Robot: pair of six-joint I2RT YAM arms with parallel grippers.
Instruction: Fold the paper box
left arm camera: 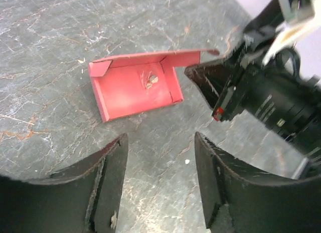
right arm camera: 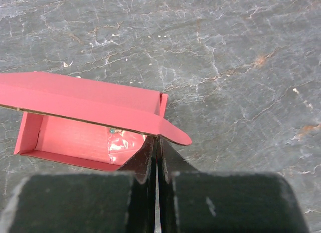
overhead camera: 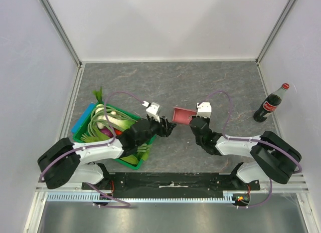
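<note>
1. We are seeing the paper box (overhead camera: 183, 114) lying near the middle of the grey stone-patterned table (overhead camera: 215, 82), its pink inside facing up and one long flap standing raised along its far edge
2. The right gripper (overhead camera: 193, 122) is sitting at the box's 4 o'clock corner, and in its wrist view its fingers (right arm camera: 150, 155) are pressing tight together, pinching the card where the rounded flap tip meets the box (right arm camera: 75, 138)
3. The left gripper (overhead camera: 169, 128) is hovering at the box's 8 o'clock, just beside it; its fingers (left arm camera: 113, 163) are spreading wide, gripping nothing and touching no card
4. A green crate (overhead camera: 131, 113) of vegetables is resting at 9 o'clock from the box, under the left arm
5. A cola bottle (overhead camera: 270, 103) is standing upright at 3 o'clock, well apart
</note>
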